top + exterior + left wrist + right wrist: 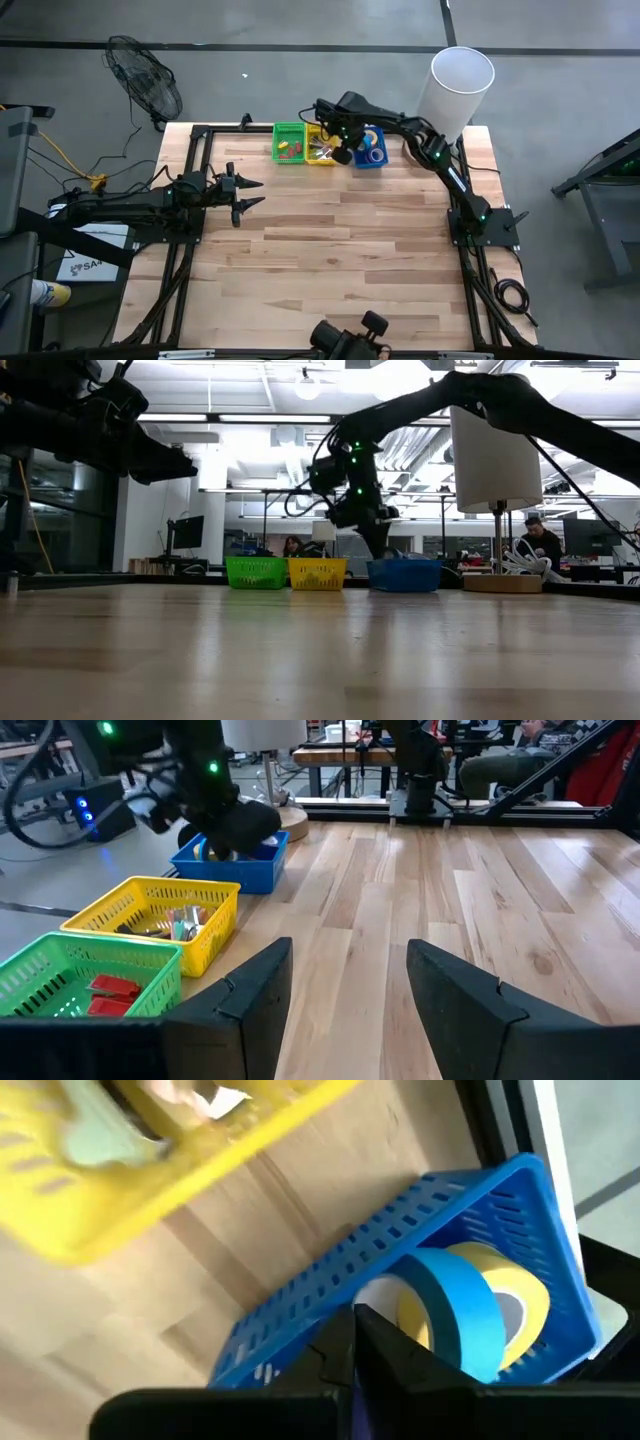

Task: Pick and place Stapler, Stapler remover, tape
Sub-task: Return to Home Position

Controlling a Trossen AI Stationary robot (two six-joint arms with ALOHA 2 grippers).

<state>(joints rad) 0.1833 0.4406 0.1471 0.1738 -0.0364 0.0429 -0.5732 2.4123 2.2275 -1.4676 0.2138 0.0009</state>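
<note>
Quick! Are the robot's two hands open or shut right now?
Left gripper: open, holding nothing.
Right gripper: shut, holding nothing, just above the blue bin.

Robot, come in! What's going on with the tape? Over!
Right gripper shut, empty, at blue bin. Left gripper open, over table left side. Blue tape, yellow tape in bin. Nothing blocking.

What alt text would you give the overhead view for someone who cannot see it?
Seen from above, the right gripper hangs where the yellow bin meets the blue bin; these stand in a row with a green bin at the wooden table's far edge. The left gripper waits open over the table's left side.
</note>
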